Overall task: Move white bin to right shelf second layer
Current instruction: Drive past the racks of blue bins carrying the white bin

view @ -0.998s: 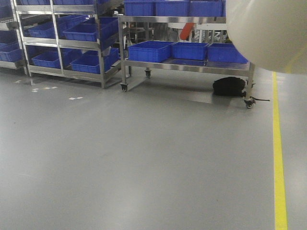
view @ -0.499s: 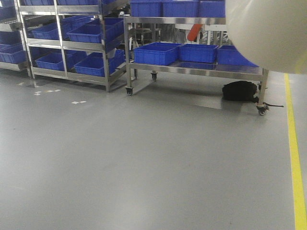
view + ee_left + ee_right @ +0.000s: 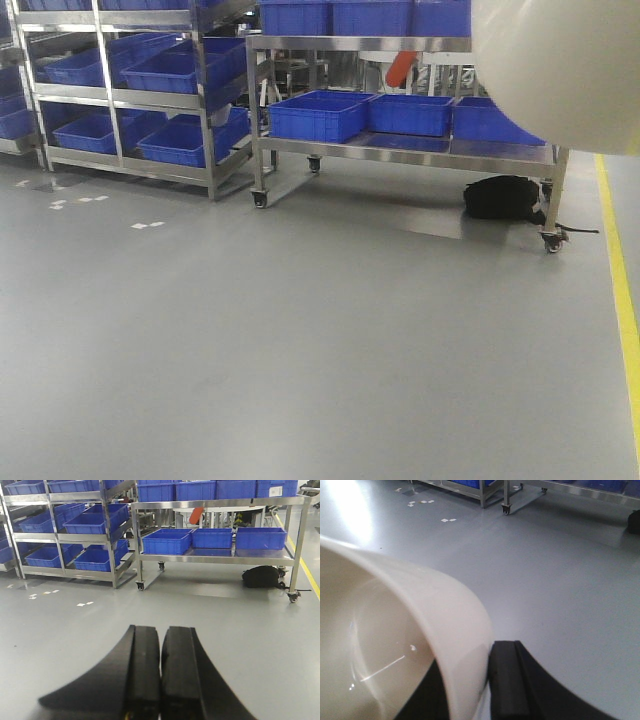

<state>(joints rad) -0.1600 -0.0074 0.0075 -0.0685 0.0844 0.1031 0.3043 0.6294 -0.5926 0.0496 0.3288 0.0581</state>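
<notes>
The white bin (image 3: 570,70) fills the top right corner of the front view, held up off the floor. In the right wrist view its glossy cream wall and inside (image 3: 395,630) take up the left half. My right gripper (image 3: 470,660) is shut on the bin's rim, with one black finger (image 3: 507,680) outside the wall and the other inside. My left gripper (image 3: 160,630) is shut with nothing in it, its pads together, pointing over bare grey floor. The right shelf second layer is in view.
A steel rack (image 3: 210,100) loaded with blue crates (image 3: 170,70) stands far left. Right of it is a wheeled steel cart (image 3: 400,145) holding more crates. A black bag (image 3: 503,197) lies under the cart's right end. A yellow line (image 3: 622,290) runs along the floor's right side.
In the front view the racks, cart and bag have drifted lower and slightly nearer, with a small sideways swing. The bin keeps its place in the corner.
</notes>
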